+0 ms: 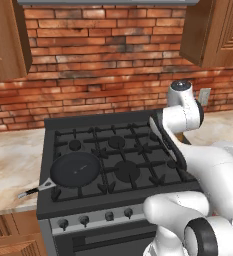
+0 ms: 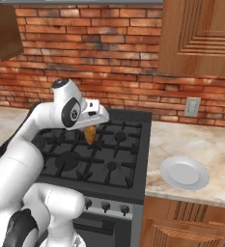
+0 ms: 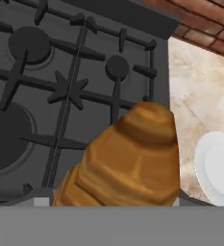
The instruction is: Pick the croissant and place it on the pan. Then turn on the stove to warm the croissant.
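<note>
The gripper (image 2: pixel 91 129) hangs in the air above the right half of the stove (image 1: pixel 113 155), its fingers clamped on the croissant (image 2: pixel 90 134), which points downward from the hand in the right base view and sits well clear of the grates. In the hand view the croissant (image 3: pixel 128 161) looms large and glossy at the bottom of the frame, hiding the fingertips, with the stove's right-hand burners behind it. Going left to right across the left base view: a marble counter (image 1: pixel 10 165) lies to the left of the range, and the silvery tip of the pan's handle reaches out over its edge; the pan (image 1: pixel 75 170) itself rests on the front left burner, round, black and with nothing in it; next come the middle burners and the row of dark knobs (image 1: pixel 95 217) on the grey front; then the white arm crosses over the stove's right side. In the right base view, further right of the stove, a second stretch of marble counter (image 2: pixel 191 140) carries a white plate (image 2: pixel 185 172), well apart from the croissant. A wall outlet (image 2: pixel 192 107) is set in the brick above that counter.
</note>
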You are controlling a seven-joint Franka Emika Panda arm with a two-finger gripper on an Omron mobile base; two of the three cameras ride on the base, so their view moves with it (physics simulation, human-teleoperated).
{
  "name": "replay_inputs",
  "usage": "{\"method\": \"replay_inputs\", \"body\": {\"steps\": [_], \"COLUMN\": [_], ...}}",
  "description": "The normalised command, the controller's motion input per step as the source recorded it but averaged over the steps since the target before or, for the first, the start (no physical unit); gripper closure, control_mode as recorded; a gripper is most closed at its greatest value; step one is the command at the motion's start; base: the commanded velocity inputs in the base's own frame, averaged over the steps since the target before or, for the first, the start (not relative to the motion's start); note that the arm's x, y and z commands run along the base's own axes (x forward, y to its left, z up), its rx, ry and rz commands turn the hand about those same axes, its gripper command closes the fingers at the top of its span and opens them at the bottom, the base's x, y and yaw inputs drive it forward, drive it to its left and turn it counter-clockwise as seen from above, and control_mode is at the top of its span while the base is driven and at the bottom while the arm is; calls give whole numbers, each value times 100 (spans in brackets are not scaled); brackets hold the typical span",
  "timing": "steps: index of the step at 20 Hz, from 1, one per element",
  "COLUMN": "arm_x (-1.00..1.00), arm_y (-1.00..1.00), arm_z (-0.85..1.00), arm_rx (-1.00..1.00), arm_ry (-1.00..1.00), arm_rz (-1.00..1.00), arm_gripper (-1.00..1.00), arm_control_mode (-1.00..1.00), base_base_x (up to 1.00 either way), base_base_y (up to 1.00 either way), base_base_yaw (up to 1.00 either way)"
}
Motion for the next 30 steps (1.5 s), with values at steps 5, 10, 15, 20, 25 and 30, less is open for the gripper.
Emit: {"method": "replay_inputs", "body": {"steps": [5, 10, 15, 20, 25, 30], "arm_x": [-1, 0, 0, 0, 0, 1], "arm_y": [100, 100, 96, 86, 78, 78], "arm_z": [15, 11, 8, 11, 3, 0], "arm_rx": [0, 0, 0, 2, 5, 8], "arm_ry": [-1, 0, 0, 0, 0, 0], "arm_rz": [4, 4, 4, 4, 6, 8], "arm_gripper": [100, 100, 100, 100, 100, 100], "arm_control_mode": [-100, -100, -100, -100, -100, -100], "base_base_x": [0, 0, 0, 0, 0, 0], "base_base_y": [0, 0, 0, 0, 0, 0], "base_base_yaw": [0, 0, 0, 0, 0, 0]}}
